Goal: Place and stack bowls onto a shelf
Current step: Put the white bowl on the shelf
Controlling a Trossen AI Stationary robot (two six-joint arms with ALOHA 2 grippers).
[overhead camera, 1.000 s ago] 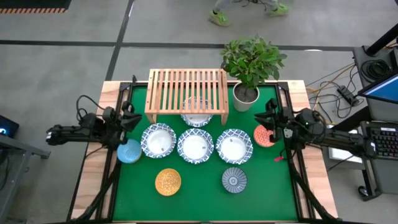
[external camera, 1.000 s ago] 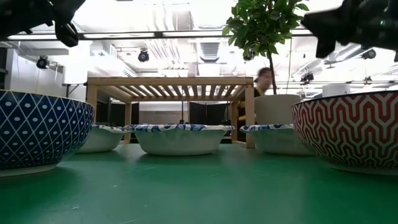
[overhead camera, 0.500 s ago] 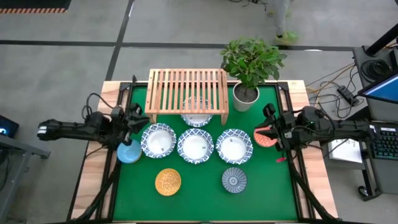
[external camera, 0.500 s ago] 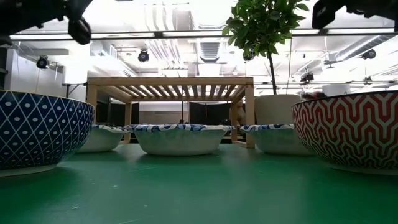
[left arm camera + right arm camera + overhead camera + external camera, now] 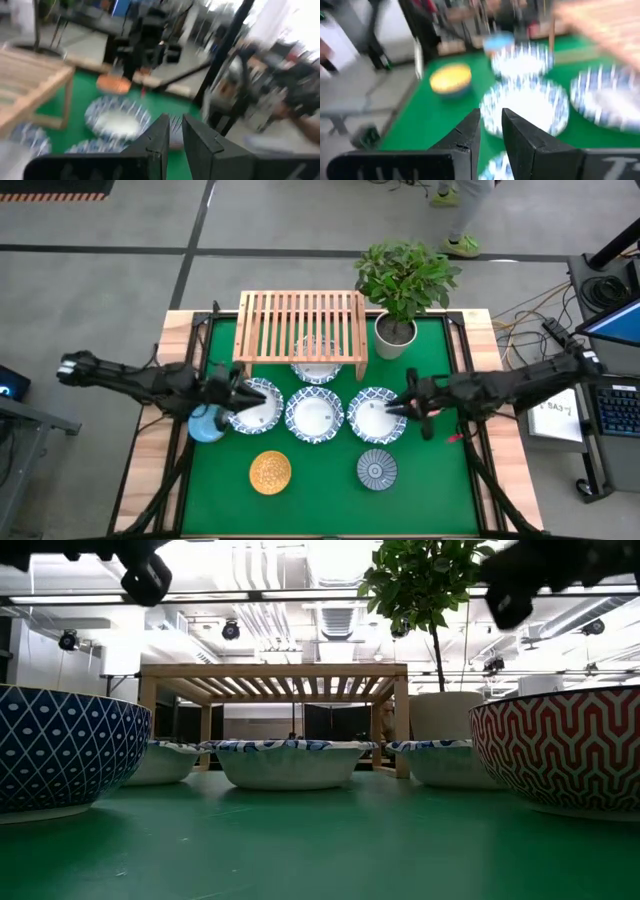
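Note:
Three white bowls with blue patterned rims stand in a row mid-table: left [image 5: 255, 405], middle [image 5: 314, 415], right [image 5: 372, 418]. A fourth white bowl [image 5: 317, 370] sits under the light-wood slatted shelf [image 5: 300, 325]. My left gripper [image 5: 240, 392] hovers over the left white bowl's left rim, fingers [image 5: 162, 131] close together, holding nothing. My right gripper [image 5: 398, 409] hangs over the right white bowl's right rim, also shut and empty [image 5: 491, 120]. The light-blue bowl [image 5: 205, 426], mustard bowl [image 5: 270, 472] and grey-blue patterned bowl [image 5: 377, 470] rest on the mat. The orange-red bowl [image 5: 114, 84] lies under my right arm.
A white plant pot [image 5: 396, 336] with a leafy plant [image 5: 405, 275] stands at the shelf's right end. Wooden borders [image 5: 150, 470] frame the green mat. In the low view both grippers [image 5: 145, 580] [image 5: 510, 602] hang well above the bowls. A person walks beyond the far edge [image 5: 462, 220].
Both arms have swung in from the table's sides. The left gripper moved toward the right, from beside the light-blue bowl to over the left white bowl. The right gripper moved toward the left, from above the orange-red bowl to the right white bowl. No bowl has moved.

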